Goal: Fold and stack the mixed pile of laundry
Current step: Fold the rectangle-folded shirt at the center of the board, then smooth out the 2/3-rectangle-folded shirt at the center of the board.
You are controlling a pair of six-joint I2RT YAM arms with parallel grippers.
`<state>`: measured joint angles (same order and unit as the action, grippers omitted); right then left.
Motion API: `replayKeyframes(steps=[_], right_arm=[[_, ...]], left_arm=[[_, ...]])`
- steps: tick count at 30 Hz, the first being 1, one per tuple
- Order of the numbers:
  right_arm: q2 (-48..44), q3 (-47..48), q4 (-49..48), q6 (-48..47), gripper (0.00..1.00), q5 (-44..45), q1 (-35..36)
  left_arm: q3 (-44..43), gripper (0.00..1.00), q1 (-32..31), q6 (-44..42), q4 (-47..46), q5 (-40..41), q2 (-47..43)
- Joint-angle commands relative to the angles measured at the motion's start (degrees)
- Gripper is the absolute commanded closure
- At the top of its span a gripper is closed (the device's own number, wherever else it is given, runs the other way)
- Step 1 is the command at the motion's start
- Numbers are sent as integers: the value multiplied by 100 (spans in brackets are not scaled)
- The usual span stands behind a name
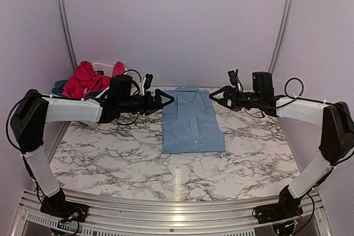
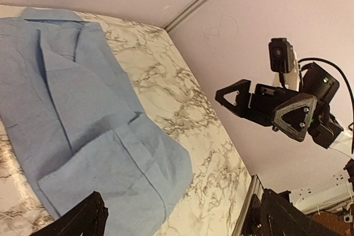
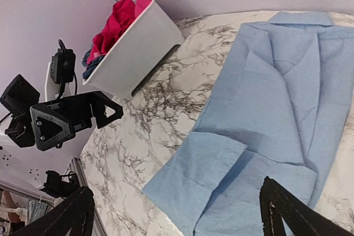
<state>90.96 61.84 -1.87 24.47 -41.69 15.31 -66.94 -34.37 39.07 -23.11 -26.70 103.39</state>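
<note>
While spread wide and empty, flanking light blue shirt [image 1: 192, 122] at centre of worktop [image 1: 110, 158], collar end: left claw [image 1: 166, 101] off left edge, right claw [image 1: 217, 95] off right; long axis near-far; neither nearer.

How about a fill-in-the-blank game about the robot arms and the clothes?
1. The folded shirt on the marble table is light ____.
2. It lies ____ the left gripper and the right gripper.
3. Both grippers' jaws are ____, holding nothing.
4. The red clothes sit in a white ____.
Missing words: blue; between; open; basket.
</note>
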Motion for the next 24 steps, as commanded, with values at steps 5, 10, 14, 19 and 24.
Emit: replayKeyframes(steps=[5, 10, 14, 19, 24], right_arm=[[-689, -1691, -2006, 1919, 2, -1026, 1183], [-839, -2551, -3067, 2606, 2, -1097, 1347], [-140, -2602, -3792, 2763, 2, -1199, 1242], [903, -2324, -5002, 3288, 2, -1478, 938], [1955, -2076, -5608, 3533, 2, -1521, 580]], left_arm=[[914, 1, -1266, 856, -1743, -916, -84], [1233, 1, -1435, 1492, -2835, -1021, 257], [1002, 1, -1416, 1850, -3416, -1073, 881], [671, 1, -1234, 2162, -3826, -938, 1551], [511, 1, -872, 2736, -4200, -692, 2297]])
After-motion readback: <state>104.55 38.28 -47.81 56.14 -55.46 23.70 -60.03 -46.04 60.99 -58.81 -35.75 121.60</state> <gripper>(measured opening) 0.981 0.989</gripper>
